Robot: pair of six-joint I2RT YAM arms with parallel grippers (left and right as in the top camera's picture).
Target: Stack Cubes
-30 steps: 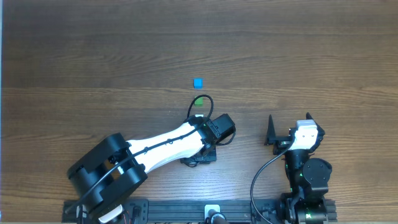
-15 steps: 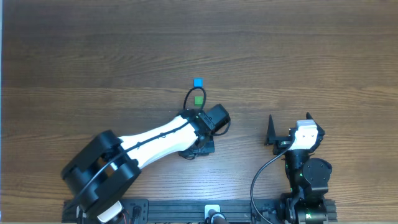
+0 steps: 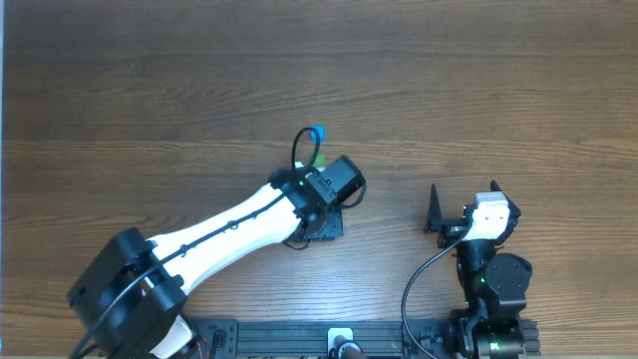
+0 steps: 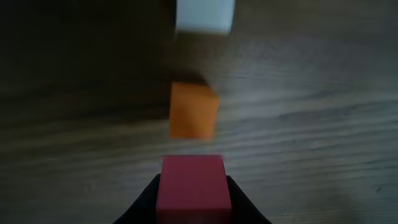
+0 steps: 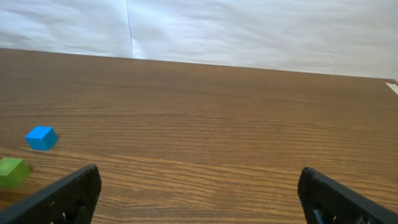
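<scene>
My left claw [image 4: 193,204] is pinching the red cube [image 4: 193,180], some way short of the green cube [image 5: 12,172]. I'd line it up square over the green one, come down slowly, then let go, without bumping the blue cube [image 5: 41,137] nearby. My right claw [image 5: 199,193] rests spread wide. The surface [image 5: 236,124] is brown wood, with a white wall [image 5: 249,31] behind it.

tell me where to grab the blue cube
Take the blue cube by two opposite side faces, from straight above: it sits flat on the table with its top clear. Probably pinch the faces not toward the green cube, which lies nearby.
</scene>
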